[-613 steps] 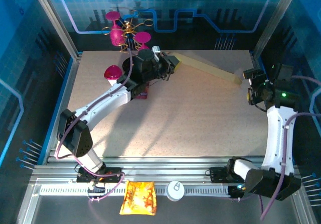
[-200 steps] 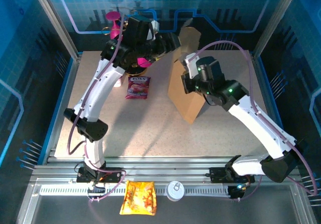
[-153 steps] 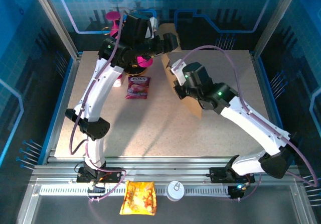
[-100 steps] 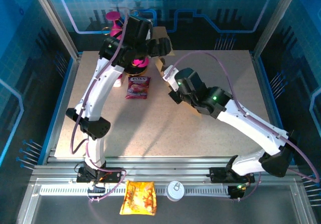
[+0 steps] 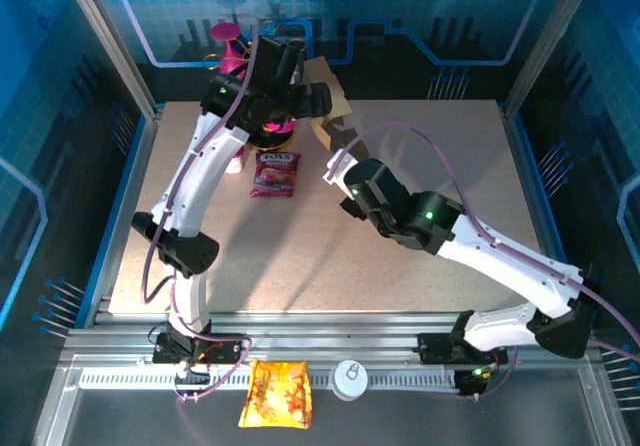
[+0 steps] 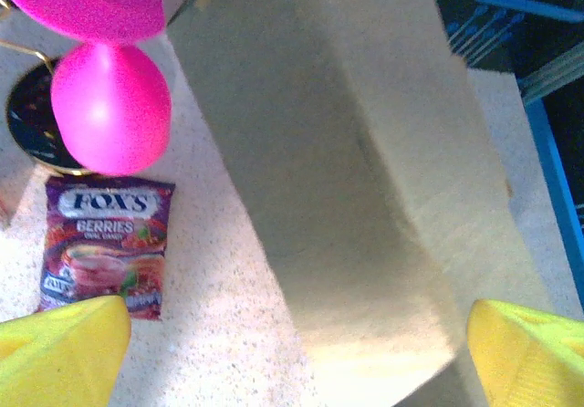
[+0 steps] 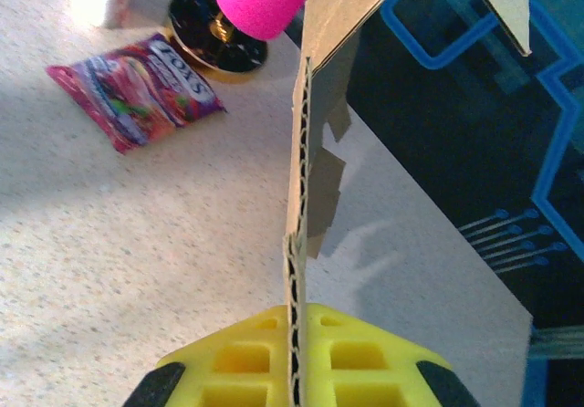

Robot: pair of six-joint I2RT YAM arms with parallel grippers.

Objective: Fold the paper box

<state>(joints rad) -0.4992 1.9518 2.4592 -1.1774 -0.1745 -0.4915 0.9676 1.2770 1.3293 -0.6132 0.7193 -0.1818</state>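
The paper box (image 5: 338, 124) is plain brown cardboard, held up on edge at the back middle of the table. My right gripper (image 5: 342, 169) is shut on its lower edge. In the right wrist view the yellow fingers (image 7: 365, 357) pinch the corrugated edge of the box (image 7: 306, 133), which rises straight up from my right gripper (image 7: 294, 357). My left gripper (image 5: 315, 99) hangs open just left of the box's top. In the left wrist view its yellow fingertips (image 6: 64, 352) stand wide apart, and a broad panel of the box (image 6: 365, 197) lies beyond my left gripper (image 6: 297, 366).
A pink snack packet (image 5: 273, 174) lies left of the box, in front of a wire stand with pink goblets (image 5: 232, 41) on a black base (image 7: 219, 42). A small white cup (image 5: 235, 161) stands beside it. An orange packet (image 5: 275, 394) lies on the front rail.
My right arm has carried the box left and back, toward my left gripper, and turned it more edge-on. My left gripper has opened wide.
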